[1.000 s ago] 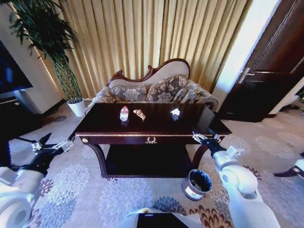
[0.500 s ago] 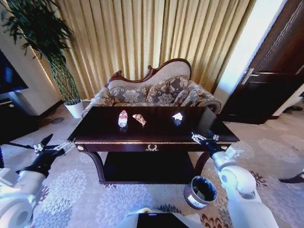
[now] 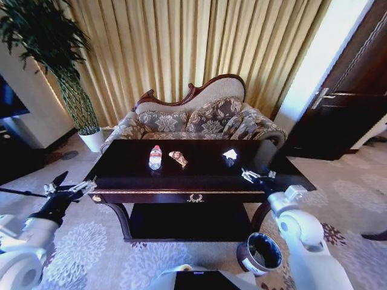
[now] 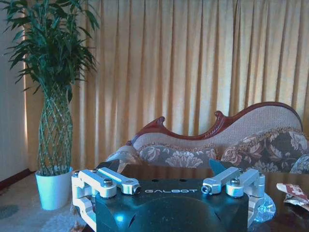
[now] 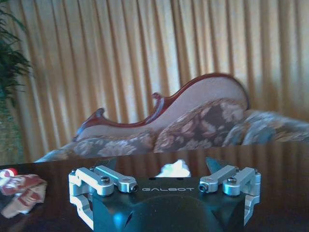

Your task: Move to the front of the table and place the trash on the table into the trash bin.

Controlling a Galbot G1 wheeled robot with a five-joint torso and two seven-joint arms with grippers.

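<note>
The big dark shiny wooden worktop [image 3: 199, 175] with curved legs stood in the middle of the head view. On its top lay three bits of trash in a row. The small clear plastic bottle with a red label [image 3: 155, 156] lay at 9 o'clock of the orange-brown wrapper [image 3: 178, 158]. The white paper lump [image 3: 230, 154] lay at 3 o'clock of the wrapper, well apart from it. The small round dark brown trash bin [image 3: 260, 254] with a black lining stood on the floor at 5 o'clock of the worktop.

The left pincer [image 3: 68, 189] was held out low beside the worktop's left corner, its fingers spread wide. The right pincer [image 3: 255, 176] reached out over the worktop's right front edge, fingers spread too, holding nothing.
</note>
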